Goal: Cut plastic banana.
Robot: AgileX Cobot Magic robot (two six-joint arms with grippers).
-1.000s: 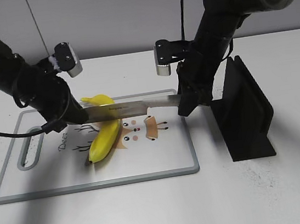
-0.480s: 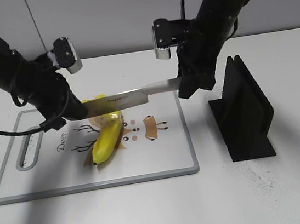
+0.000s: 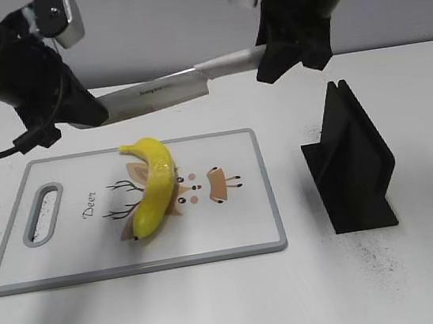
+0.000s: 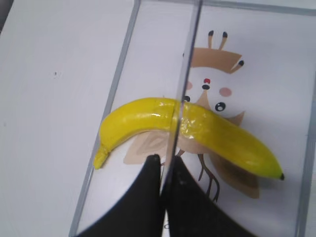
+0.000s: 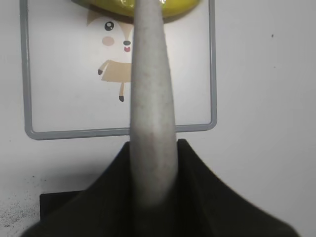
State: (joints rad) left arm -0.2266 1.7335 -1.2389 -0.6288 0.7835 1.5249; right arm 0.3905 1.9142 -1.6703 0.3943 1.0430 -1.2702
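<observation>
The plastic banana point(image 3: 154, 188) lies curved on the white cutting board point(image 3: 241, 230), over the deer drawing, with a seam mid-length point(image 4: 178, 118). A long steel knife point(image 3: 160, 93) hangs level in the air behind and above the board. My left gripper point(image 3: 90, 115) is shut on the blade's tip end point(image 4: 163, 165). My right gripper point(image 3: 267, 59) is shut on the knife's grey handle point(image 5: 150, 98). In the left wrist view the thin blade edge point(image 4: 190, 59) runs straight over the banana's point(image 4: 232, 143) seam. The banana's edge point(image 5: 173, 7) shows at the top of the right wrist view.
A black slotted knife stand point(image 3: 352, 164) sits on the table right of the board. The board has a handle slot point(image 3: 41, 213) at its left end. A grey wall closes off the back.
Both arms have lifted the knife up off the banana and back, well above the board. The banana stays on the board.
</observation>
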